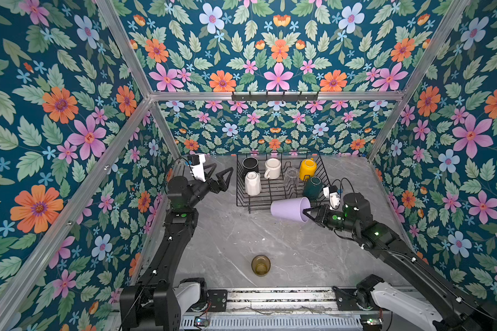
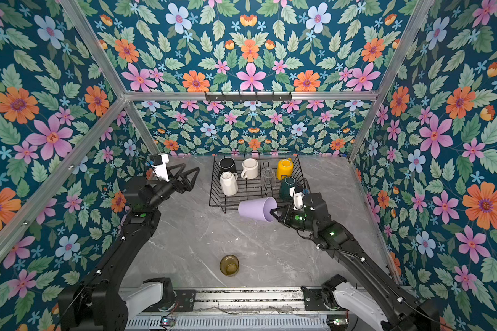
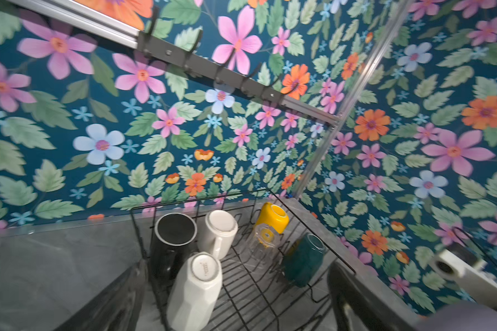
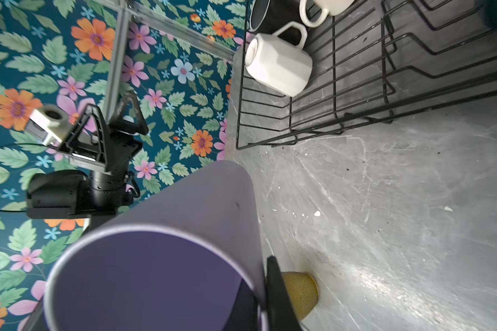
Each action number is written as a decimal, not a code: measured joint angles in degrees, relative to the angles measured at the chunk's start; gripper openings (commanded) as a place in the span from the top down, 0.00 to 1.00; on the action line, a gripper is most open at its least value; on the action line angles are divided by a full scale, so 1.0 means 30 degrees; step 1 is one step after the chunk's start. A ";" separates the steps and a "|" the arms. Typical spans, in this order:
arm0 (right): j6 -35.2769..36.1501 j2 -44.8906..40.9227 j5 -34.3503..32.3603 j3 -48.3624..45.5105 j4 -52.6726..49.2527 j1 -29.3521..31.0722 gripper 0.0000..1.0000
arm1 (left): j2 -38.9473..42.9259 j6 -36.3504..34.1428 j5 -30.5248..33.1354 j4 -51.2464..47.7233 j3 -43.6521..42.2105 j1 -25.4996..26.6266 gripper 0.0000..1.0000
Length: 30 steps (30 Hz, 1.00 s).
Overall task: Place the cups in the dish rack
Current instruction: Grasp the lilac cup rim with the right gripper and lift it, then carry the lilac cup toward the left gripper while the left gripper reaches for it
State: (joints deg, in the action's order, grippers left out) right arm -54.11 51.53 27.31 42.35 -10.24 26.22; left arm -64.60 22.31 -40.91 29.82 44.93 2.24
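The black wire dish rack (image 1: 243, 204) (image 2: 213, 200) stands at the back of the table. In it are a black mug (image 1: 250, 165), a pale mug (image 1: 272, 168), a tall white mug (image 1: 253, 183), a clear glass (image 1: 291, 177), a yellow mug (image 1: 307, 169) and a green mug (image 1: 313, 187). My right gripper (image 1: 307, 213) (image 4: 266, 286) is shut on the rim of the lilac tumbler (image 1: 290, 209) (image 4: 184, 223), which lies sideways above the rack's front edge. An olive-amber glass (image 1: 260, 265) (image 4: 302, 289) stands upright near the table's front. My left gripper (image 1: 223, 169) (image 3: 236, 303) hangs open and empty left of the rack.
A hook rail (image 1: 274, 96) is mounted on the back wall above the rack. Floral walls with aluminium posts close in the grey marble table (image 1: 230, 238) on three sides. The arms' bases sit on a rail at the front edge (image 1: 279, 296).
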 measured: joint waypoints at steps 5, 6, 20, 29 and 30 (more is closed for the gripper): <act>-0.0991 -0.0240 0.1545 -0.0430 0.1064 -0.2208 1.00 | -0.0299 0.0058 -0.1953 0.0641 -0.0007 0.1086 0.01; -0.1049 -0.0102 0.1902 -0.0423 0.1319 -0.2426 1.00 | -0.0284 0.0007 -0.2251 0.0750 -0.0022 0.1392 0.01; -0.1880 0.2229 0.4248 0.1392 0.3636 -0.2863 1.00 | -0.1115 -0.0648 -0.6994 0.0976 0.0211 0.4422 0.00; -0.1814 0.3519 0.6550 0.2368 0.5297 -0.2849 1.00 | -0.0699 -0.0896 -0.8225 0.1086 0.0117 0.4736 0.00; -0.1821 0.3614 0.6783 0.2455 0.5472 -0.2841 1.00 | -0.0641 -0.0896 -0.8393 0.1275 0.0022 0.4750 0.00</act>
State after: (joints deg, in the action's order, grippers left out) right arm -59.57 62.37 47.66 49.71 6.17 17.69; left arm -66.52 19.62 -66.08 33.65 44.99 16.49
